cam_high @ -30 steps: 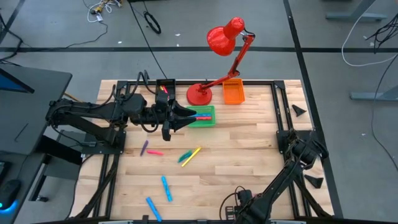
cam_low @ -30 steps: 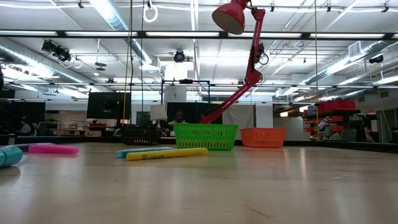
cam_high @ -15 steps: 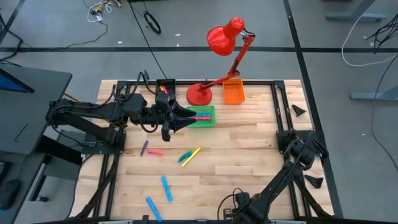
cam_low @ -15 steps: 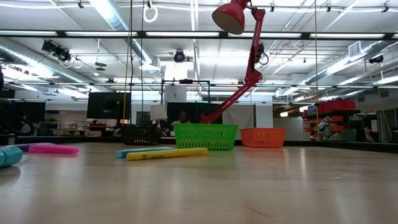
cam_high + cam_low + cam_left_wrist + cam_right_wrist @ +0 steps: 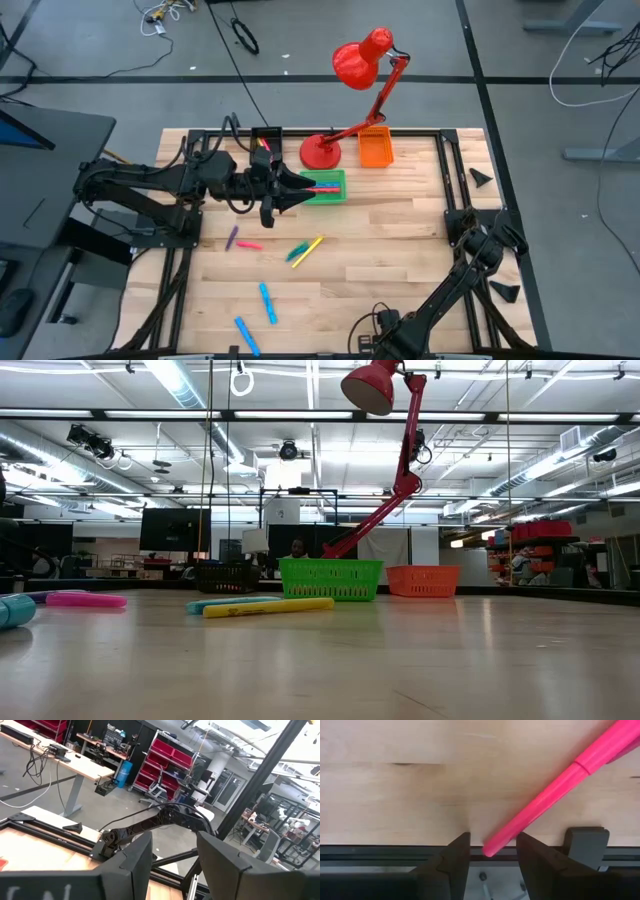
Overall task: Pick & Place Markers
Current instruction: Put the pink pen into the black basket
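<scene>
Starting from the table (image 5: 400,250), bordered all round by a dark frame rail; steering clear of the red lamp (image 5: 355,65), based at 12 o'clock and leaning out past the far edge.

Left gripper (image 5: 302,190) hovering at about 11 o'clock from the table's centre, just at the green bin (image 5: 330,197); fingers (image 5: 135,865) spread, nothing between them. Right gripper (image 5: 492,841) low at the 6 o'clock edge, jaws apart, with the end of a pink marker (image 5: 545,795) lying between them, apparently not pinched.

Green bin already holding a few markers; judged next: fetching a loose one. Already higher than the bin wall; swinging toward 8 o'clock, where open wood allows a straight descent. Picking the yellow marker (image 5: 311,244) means squaring the jaws across its shaft, since a teal marker (image 5: 296,253) touches it. Easier choices: purple marker (image 5: 232,237) beside the loose pink marker (image 5: 250,245) at 9 o'clock; blue markers (image 5: 267,302) at 7 o'clock, lying near the front rail.
</scene>
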`<act>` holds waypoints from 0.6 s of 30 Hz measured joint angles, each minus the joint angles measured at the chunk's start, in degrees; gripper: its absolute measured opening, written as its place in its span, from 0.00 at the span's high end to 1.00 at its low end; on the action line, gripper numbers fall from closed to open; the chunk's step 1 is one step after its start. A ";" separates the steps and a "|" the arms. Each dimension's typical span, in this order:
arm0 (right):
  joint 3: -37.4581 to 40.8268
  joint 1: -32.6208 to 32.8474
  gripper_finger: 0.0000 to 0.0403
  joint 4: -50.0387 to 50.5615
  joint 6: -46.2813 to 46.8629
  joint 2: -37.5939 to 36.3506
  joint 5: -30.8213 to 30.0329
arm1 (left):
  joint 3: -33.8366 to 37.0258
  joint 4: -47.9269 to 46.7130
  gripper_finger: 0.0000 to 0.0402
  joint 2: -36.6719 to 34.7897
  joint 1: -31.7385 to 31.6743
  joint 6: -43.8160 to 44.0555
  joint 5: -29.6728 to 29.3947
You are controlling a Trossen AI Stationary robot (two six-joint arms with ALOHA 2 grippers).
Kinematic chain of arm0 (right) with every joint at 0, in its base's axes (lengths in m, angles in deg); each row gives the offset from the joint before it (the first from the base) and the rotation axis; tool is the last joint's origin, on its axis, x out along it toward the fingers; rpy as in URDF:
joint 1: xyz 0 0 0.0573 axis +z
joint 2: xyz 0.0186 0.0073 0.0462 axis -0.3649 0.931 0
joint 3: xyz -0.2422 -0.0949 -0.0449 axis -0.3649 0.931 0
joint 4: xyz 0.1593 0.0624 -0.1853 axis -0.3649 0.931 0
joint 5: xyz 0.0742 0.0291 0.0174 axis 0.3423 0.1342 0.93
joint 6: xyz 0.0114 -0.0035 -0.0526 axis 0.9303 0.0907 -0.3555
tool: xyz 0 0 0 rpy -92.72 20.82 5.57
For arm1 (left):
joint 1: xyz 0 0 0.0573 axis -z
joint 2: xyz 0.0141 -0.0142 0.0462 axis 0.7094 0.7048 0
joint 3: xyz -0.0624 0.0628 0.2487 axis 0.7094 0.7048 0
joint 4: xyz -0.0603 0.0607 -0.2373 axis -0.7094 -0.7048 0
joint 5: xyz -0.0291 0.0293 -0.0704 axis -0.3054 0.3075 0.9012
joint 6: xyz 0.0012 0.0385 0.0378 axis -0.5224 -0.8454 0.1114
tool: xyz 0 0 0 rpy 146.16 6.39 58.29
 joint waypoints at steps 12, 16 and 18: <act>0.63 -0.62 0.61 0.96 -1.41 0.09 -0.58 | 0.00 -0.53 0.60 0.00 0.00 0.13 0.02; 0.66 -0.69 0.68 0.97 -1.46 0.15 -0.66 | 0.00 -0.63 0.60 0.00 0.00 -0.04 0.02; 0.68 -0.75 0.71 1.01 -1.46 0.15 -0.58 | 0.00 -0.63 0.60 0.00 0.00 -0.02 0.02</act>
